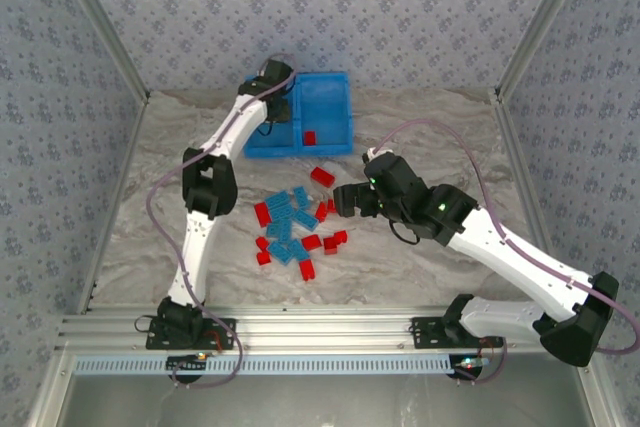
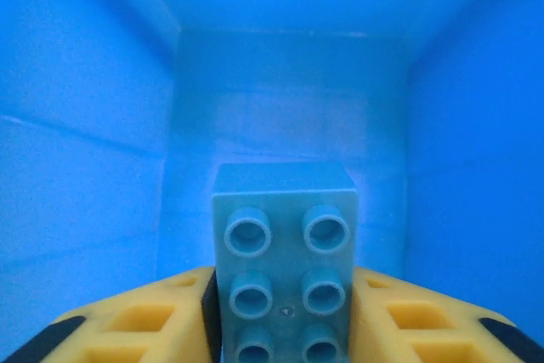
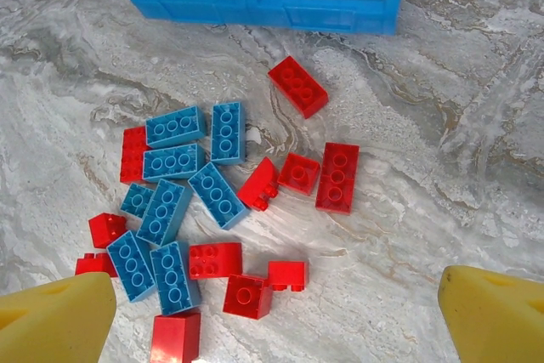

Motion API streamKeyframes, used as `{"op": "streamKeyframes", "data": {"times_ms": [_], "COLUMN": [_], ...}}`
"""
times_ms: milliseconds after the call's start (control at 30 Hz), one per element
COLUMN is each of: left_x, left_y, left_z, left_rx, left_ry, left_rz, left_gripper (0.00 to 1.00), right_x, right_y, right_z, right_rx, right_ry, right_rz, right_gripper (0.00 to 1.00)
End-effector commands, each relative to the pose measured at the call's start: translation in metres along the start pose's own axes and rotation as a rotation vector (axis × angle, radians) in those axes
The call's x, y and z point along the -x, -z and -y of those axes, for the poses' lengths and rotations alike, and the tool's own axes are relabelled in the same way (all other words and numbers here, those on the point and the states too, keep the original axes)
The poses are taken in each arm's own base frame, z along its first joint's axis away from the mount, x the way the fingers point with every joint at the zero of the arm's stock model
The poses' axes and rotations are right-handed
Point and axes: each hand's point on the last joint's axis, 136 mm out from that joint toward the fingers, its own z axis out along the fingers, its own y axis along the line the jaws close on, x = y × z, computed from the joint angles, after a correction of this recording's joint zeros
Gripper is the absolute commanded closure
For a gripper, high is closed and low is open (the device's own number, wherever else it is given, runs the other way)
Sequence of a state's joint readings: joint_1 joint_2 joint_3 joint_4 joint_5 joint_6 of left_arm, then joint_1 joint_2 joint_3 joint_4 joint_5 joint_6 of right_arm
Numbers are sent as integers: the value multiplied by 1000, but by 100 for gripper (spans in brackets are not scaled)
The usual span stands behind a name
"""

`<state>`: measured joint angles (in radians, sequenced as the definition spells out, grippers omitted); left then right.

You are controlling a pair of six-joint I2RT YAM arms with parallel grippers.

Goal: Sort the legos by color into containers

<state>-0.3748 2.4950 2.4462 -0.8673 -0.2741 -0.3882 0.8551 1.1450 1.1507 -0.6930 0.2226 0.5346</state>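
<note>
Fingers of the left gripper [image 2: 285, 333] are clamped on a blue brick [image 2: 285, 235] inside the bin [image 2: 85, 125]; the right gripper [image 3: 276, 312] is held wide above loose bricks [image 3: 183, 193].

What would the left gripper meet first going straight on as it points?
The left gripper, shut on a light blue brick, would probably press that brick into the bin's inner face ahead; floor or end wall unclear.

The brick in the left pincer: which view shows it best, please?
The left wrist view: the blue brick sits close up, studs showing, in the left pincer. From above, the arm hides it in the bin; the right wrist view faces the bin's front.
</note>
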Motion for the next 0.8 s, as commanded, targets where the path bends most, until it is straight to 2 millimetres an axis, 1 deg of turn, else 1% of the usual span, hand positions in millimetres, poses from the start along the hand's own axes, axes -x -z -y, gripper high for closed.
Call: {"op": "streamKeyframes", "data": {"times_ms": [0, 67, 167, 233, 300, 367, 467, 500, 533, 567, 633, 667, 733, 767], "left_x": [31, 39, 51, 55, 50, 36, 1, -21, -40, -57, -101, -119, -164, -178], "left_y": [44, 64, 101, 130, 157, 184, 225, 232, 242, 251, 263, 266, 270, 272], "left_z": [-2, -2, -6, -9, -10, -8, -5, -6, -6, -5, -3, -2, 1, 10], "left_rx": [-42, -63, -90, -111, -135, -168, -223, -235, -255, -274, -307, -312, -328, -360], "left_ry": [39, 50, 73, 93, 103, 106, 108, 113, 124, 133, 140, 149, 152, 161], "left_rz": [68, 88, 127, 142, 142, 145, 180, 170, 166, 163, 144, 134, 95, 92], "left_gripper": [54, 50, 49, 49, 49, 49, 51, 51, 52, 52, 53, 54, 54, 54], "right_x": [2, 3, 3, 3, 4, 4, 4, 4, 4, 4, 4, 4, 4, 4], "right_y": [4, 4, 5, 6, 9, 11, 13, 13, 14, 13, 11, 10, 6, 3], "right_z": [4, 3, 2, 0, -1, 0, 3, 4, 6, 6, 8, 9, 11, 12], "right_rx": [-16, -11, -5, 2, 10, 10, -1, -6, -9, -12, -21, -25, -34, -37], "right_ry": [-6, -6, -9, -13, -18, -20, -21, -21, -22, -23, -21, -21, -21, -22], "right_rz": [2, 1, 1, 0, 4, 10, 18, 21, 24, 25, 31, 33, 34, 31], "right_gripper": [0, 0, 0, 0, 0, 0, 0, 0, 0, 0, 0, 0, 0, 0]}}
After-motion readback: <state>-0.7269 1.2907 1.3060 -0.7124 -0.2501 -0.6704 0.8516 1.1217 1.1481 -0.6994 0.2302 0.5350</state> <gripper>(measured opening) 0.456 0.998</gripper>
